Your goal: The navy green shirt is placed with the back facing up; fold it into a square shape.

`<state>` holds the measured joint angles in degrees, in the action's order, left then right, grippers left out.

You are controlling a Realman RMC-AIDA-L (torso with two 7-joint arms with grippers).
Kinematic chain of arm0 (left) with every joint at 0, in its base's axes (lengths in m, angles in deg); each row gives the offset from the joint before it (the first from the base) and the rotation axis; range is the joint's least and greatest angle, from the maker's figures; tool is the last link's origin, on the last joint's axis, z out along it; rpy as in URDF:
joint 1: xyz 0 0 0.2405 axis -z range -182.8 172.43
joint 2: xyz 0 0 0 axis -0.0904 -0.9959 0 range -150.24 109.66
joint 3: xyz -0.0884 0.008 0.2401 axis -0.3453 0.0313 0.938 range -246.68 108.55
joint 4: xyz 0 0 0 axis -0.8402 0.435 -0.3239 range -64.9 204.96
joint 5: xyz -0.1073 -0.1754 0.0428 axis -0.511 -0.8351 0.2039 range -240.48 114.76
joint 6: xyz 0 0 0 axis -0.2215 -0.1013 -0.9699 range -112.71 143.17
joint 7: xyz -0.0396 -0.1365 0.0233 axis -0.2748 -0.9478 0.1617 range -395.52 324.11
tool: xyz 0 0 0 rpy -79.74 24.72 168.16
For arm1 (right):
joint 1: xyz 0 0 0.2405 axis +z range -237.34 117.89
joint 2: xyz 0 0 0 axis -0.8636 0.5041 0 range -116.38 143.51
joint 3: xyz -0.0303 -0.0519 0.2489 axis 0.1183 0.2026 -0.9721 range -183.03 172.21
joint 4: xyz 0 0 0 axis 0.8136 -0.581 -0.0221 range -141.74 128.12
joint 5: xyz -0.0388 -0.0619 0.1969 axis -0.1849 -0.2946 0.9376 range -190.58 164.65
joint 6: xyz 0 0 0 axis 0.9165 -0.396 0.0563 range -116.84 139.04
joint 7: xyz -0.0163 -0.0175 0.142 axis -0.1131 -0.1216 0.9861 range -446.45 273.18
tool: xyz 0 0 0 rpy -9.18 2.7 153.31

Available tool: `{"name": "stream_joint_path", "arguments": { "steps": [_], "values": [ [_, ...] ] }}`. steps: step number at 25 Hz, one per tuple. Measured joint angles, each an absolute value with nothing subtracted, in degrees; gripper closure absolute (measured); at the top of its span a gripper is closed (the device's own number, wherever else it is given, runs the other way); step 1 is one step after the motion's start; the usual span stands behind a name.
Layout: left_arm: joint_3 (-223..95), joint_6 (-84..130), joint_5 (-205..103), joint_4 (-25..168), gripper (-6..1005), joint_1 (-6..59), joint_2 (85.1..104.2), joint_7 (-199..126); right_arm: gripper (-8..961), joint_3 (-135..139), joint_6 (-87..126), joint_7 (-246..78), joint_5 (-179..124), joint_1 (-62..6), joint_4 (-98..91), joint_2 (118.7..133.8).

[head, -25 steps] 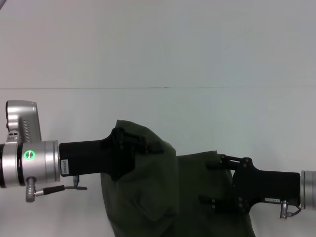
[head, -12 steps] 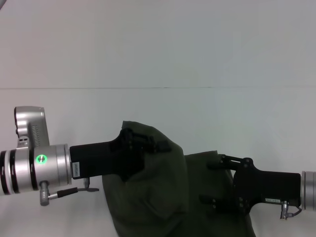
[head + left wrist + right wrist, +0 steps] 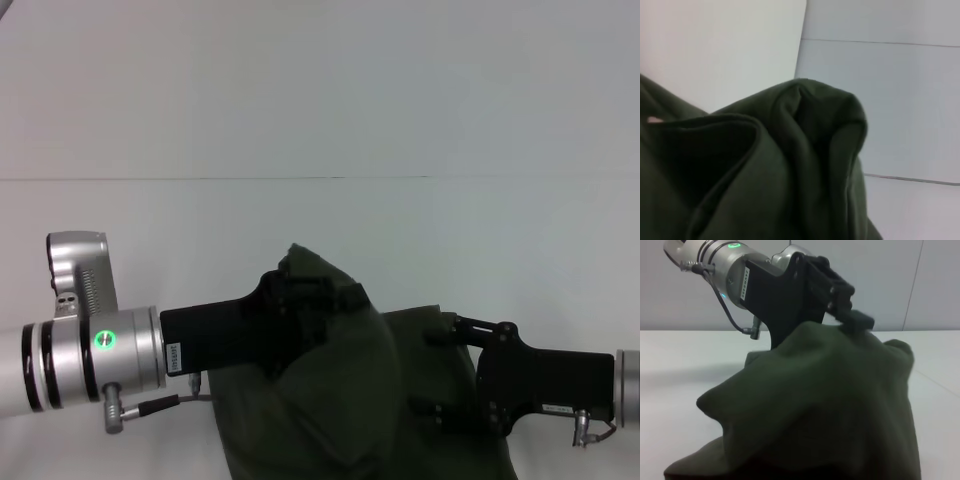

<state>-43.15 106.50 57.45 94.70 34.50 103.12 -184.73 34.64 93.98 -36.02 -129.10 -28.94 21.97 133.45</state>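
Fabric of one navy green shirt (image 3: 350, 400) heaps at the near table (image 3: 320, 120) edge. Right gripper (image 3: 440, 375), fingers spread, hovers at it. Left gripper (image 3: 335, 300) clamps a raised fold farther back.

Head camera high, facing down; both wrist cameras close on the shared navy green shirt (image 3: 340, 400)

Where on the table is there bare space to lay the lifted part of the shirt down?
Bare table lies beyond the navy green shirt, and to either outer side of it. The near middle is crowded: the left gripper holds a fold up, and the right gripper hovers at the cloth.
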Motion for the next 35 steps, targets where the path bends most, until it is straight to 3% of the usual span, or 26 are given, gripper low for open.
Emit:
{"name": "stream_joint_path", "arguments": {
  "steps": [13, 17, 20, 27, 31, 35],
  "values": [
    [-43.17, 107.36, 52.96, 93.84, 264, 33.12, 103.12, -181.25, 112, 27.12, 96.94, -35.43, -129.09, -36.34, 28.58, 133.01],
    [-43.22, 109.96, 49.79, 94.17, 155, 32.08, 101.11, -176.35, 112, 22.03, 97.17, -33.16, -129.08, -38.18, 31.16, 132.95],
    [-43.25, 112.49, 48.55, 94.26, 73, 31.01, 98.58, -167.73, 112, 20.1, 98.38, -25.26, -129.08, -38.25, 33.53, 132.49],
    [-40.43, 119.77, 48.13, 95.5, 44, 26.97, 94.21, -145.76, 116, 26.14, 105.04, -1.28, -130.4, -35.8, 45.89, 132.78],
    [-33.95, 121.11, 49.98, 99.54, 47, 24.73, 94.3, -139.51, 122, 33.79, 108.9, 17.17, -132.87, -33.2, 56.22, 132.8],
    [-31.57, 120.58, 53.16, 103.86, 47, 21.7, 95.33, -129.81, 127, 40.08, 111.01, 37.25, -140.15, -28.09, 61.65, 131.4]
  ]
}}
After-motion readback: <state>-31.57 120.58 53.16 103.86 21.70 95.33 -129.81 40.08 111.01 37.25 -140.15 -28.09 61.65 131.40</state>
